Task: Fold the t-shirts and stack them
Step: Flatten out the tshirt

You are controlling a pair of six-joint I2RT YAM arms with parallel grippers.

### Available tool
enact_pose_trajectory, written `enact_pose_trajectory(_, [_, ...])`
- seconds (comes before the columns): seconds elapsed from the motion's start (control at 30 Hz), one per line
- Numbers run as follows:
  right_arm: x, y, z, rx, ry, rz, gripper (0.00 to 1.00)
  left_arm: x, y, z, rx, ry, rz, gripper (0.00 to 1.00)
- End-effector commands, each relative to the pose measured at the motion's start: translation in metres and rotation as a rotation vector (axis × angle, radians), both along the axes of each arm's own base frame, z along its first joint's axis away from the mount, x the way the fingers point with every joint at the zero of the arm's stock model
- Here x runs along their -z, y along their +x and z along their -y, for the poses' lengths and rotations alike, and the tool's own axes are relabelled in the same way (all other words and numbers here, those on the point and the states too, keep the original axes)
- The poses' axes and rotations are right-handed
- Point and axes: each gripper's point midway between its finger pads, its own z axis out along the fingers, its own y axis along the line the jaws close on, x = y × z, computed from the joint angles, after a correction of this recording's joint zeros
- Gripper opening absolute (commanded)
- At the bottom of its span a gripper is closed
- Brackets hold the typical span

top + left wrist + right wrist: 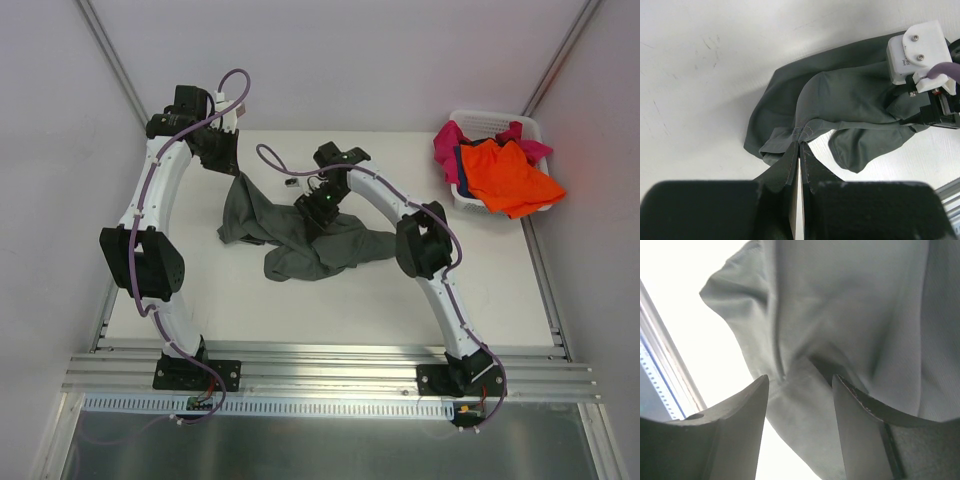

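A dark grey-olive t-shirt (310,240) is lying crumpled in the middle of a white table (300,305), bunched into soft folds with one sleeve spilling toward the right. Its stitched hem is showing in the left wrist view, and its far-left corner is being lifted into a peak.

The left gripper (800,147) is pinching that hem, its fingers (815,172) pressed together on the cloth. The right gripper (312,215) is hovering over the shirt's middle with its fingers (855,405) spread apart; a fold of grey cloth is showing in the gap, and I cannot tell whether they are touching it.

In the far right corner, a white plastic basket (495,118) is holding an orange shirt (505,175), a magenta shirt (448,145) and a dark blue one (463,160), the orange draping over the rim.

Bare tabletop is showing between the grey shirt and the basket, and between the shirt and the metal rail (330,370) at the near edge. Pale walls are closing in the table's sides.
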Motion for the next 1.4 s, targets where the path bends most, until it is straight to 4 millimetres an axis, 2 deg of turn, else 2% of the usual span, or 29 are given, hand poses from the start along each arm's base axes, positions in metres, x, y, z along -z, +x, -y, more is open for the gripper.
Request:
enact_pose_trajectory(0.0, [-0.041,-0.007,-0.02,-0.042,0.116,0.024,0.57,-0.012,-0.006,0.002,-0.001,0.0,0.021,0.0])
enact_pose_trajectory(0.33, [-0.017,-0.004,-0.014,-0.041,0.049,0.029,0.57,-0.012,-0.005,0.001,-0.005,0.008,0.025,0.0])
enact_pose_trajectory(0.73, [0.016,0.011,-0.001,0.0,-0.1,0.097,0.56,-0.012,-0.003,0.004,-0.003,-0.005,0.023,0.0])
enact_pose_trajectory(0.8, [0.018,0.012,0.0,0.003,-0.111,0.104,0.53,-0.011,-0.003,0.004,-0.004,-0.006,0.019,0.0])
enact_pose_trajectory(0.9, [0.017,0.017,-0.001,0.017,-0.12,0.133,0.3,-0.011,-0.003,0.005,-0.002,-0.007,0.019,0.0])
enact_pose_trajectory(0.93, [0.014,0.02,0.0,0.025,-0.119,0.144,0.17,-0.011,-0.004,0.006,0.0,-0.008,0.019,0.0])
enact_pose_trajectory(1.03, [0.0,0.032,0.004,0.055,-0.128,0.213,0.01,-0.011,-0.004,0.006,0.0,-0.008,0.019,0.0])
enact_pose_trajectory(1.13, [-0.013,0.048,0.017,0.099,-0.15,0.276,0.01,-0.013,-0.002,0.006,0.003,-0.01,0.025,0.0])
enact_pose_trajectory(1.17, [-0.03,0.059,0.027,0.135,-0.153,0.319,0.01,-0.014,-0.001,0.006,0.004,-0.013,0.03,0.0])
enact_pose_trajectory(1.23, [-0.051,0.074,0.04,0.18,-0.149,0.379,0.01,-0.019,0.002,0.008,0.006,-0.02,0.042,0.0])
enact_pose_trajectory(1.27, [-0.077,0.08,0.048,0.208,-0.129,0.433,0.01,-0.021,0.003,0.008,0.008,-0.023,0.048,0.0])
enact_pose_trajectory(1.37, [-0.124,0.111,0.089,0.322,-0.15,0.577,0.01,-0.033,0.01,0.013,0.023,-0.045,0.08,0.0])
